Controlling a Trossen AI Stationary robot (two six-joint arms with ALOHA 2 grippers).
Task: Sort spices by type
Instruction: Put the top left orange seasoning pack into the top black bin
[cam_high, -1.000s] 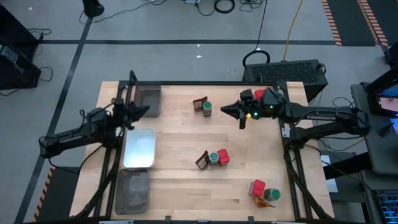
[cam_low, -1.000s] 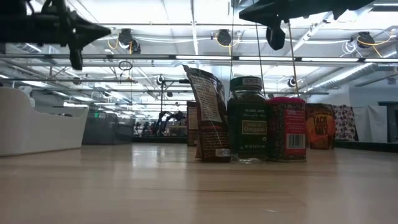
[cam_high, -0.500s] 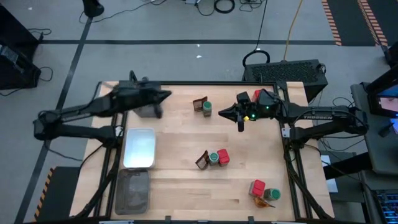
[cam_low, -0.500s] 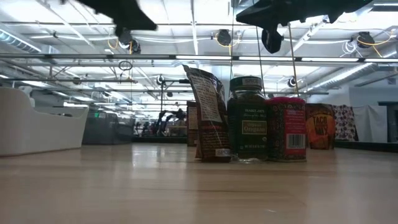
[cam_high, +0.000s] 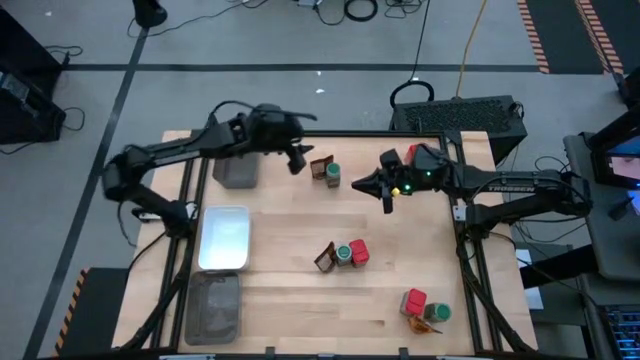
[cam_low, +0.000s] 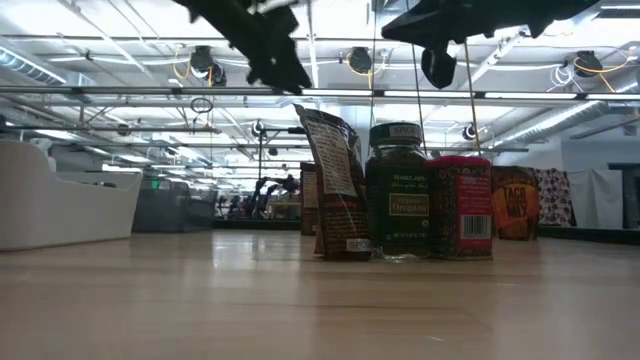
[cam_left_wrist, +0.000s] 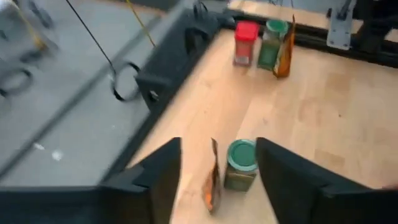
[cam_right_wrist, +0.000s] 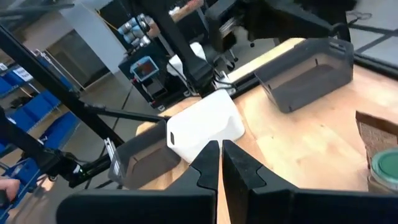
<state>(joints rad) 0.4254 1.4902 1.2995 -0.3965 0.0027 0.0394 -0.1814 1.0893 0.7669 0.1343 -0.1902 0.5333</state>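
This is a robotics lab set in a large industrial hall. The pale wooden tabletop (cam_high: 300, 225) sits inside a black metal frame (cam_high: 330, 135) on a grey concrete floor (cam_high: 300, 40) marked with dark lines and orange-and-black hazard tape (cam_high: 535, 35). Loose black cables (cam_high: 360, 10) trail across that floor. Across the table, long rows of ceiling strip lights (cam_low: 150, 45) and exposed beams run far back, and blue storage bins (cam_right_wrist: 28, 87) line a rack.

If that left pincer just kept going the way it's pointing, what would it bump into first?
Most likely the green-lidded jar and the brown sachet beside it: in the wrist view both sit right between the left pincer's open fingers, just ahead. How high it hangs above them is unclear.
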